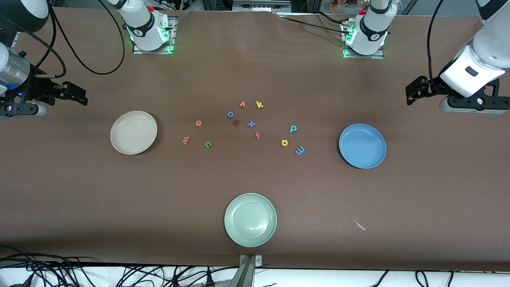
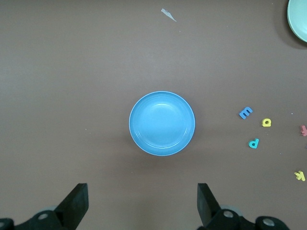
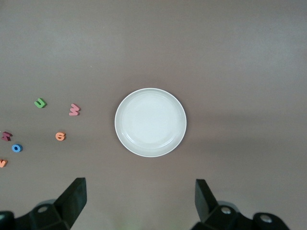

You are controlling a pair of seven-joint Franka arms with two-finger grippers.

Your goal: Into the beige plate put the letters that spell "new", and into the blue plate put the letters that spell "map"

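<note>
The empty beige plate (image 1: pixel 133 132) (image 3: pixel 150 122) lies toward the right arm's end of the table. Beside it lie the pink-red w (image 1: pixel 185 140) (image 3: pixel 74 109), green n (image 1: pixel 208 144) (image 3: pixel 40 102) and orange e (image 1: pixel 198 122) (image 3: pixel 60 136). Toward the left arm's end lies the empty blue plate (image 1: pixel 362 145) (image 2: pixel 162 123). The teal p (image 1: pixel 293 128) (image 2: pixel 253 143), yellow a (image 1: pixel 284 142) (image 2: pixel 266 122) and periwinkle m (image 1: pixel 300 150) (image 2: pixel 245 113) lie beside it. My right gripper (image 1: pixel 77 95) (image 3: pixel 140 199) hangs open over its table end, holding nothing. My left gripper (image 1: pixel 414 93) (image 2: pixel 142 201) hangs open and empty over its end.
A pale green plate (image 1: pixel 250 219) (image 2: pixel 300 19) sits near the table's front edge. Mid-table lie an orange v (image 1: pixel 242 104), yellow k (image 1: pixel 259 105), blue o (image 1: pixel 230 114), blue x (image 1: pixel 251 124), red f (image 1: pixel 257 136) and a dark red letter (image 1: pixel 236 122). A white scrap (image 1: pixel 359 225) lies near the front edge.
</note>
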